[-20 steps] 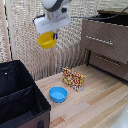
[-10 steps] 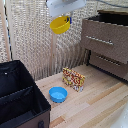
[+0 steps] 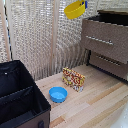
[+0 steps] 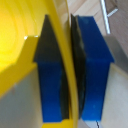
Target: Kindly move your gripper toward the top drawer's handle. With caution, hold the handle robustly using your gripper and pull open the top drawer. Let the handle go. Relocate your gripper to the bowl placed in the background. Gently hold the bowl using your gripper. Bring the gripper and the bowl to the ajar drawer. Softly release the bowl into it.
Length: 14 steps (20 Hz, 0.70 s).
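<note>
Between our pincer [image 4: 70,75] fingers [image 4: 50,75] sits the rim of the bowl [image 3: 75,9], yellow wall clamped edge-on between the two dark pads per the wrist view. In the exterior view the bowl hangs tilted, high above the desk [image 3: 95,100], with most of the pincer body cropped out at the frame's upper edge. Top drawer [image 3: 106,36] is below the pincer and toward the exterior view's right; it looks pulled out, dark cavity showing over its front, handle [image 3: 105,40] on that front. We're judging the step as carry-to-drawer, roughly two thirds through. To do it well: we translate across until the bowl is over the cavity, not over the front panel; we lower slowly, clearing the dresser top and drawer lip; we level the bowl before letting go so it lands on its base. Rim-only grip is thin, so no fast moves. Blue bowl [image 3: 58,94] and patterned box [image 3: 74,79] are far below us, irrelevant.
</note>
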Tool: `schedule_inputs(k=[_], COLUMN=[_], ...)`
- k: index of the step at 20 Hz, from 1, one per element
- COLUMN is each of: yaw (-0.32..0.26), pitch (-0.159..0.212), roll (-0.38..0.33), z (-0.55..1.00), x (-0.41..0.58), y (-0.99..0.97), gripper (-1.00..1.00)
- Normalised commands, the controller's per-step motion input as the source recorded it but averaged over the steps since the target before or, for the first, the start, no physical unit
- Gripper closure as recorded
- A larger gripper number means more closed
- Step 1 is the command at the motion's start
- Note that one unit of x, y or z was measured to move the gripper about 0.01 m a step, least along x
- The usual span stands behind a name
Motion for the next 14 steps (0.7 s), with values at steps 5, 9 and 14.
schedule_inputs(k=[5, 9, 14], yaw=[-0.175, -0.151, -0.14], pitch=[0.033, 0.051, 0.042], roll=[0.013, 0.007, 0.006], z=[0.38, 0.18, 0.12], x=[-0.098, -0.208, -0.21], y=[-0.71, -0.79, -0.83], gripper=[1.0, 1.0, 1.0])
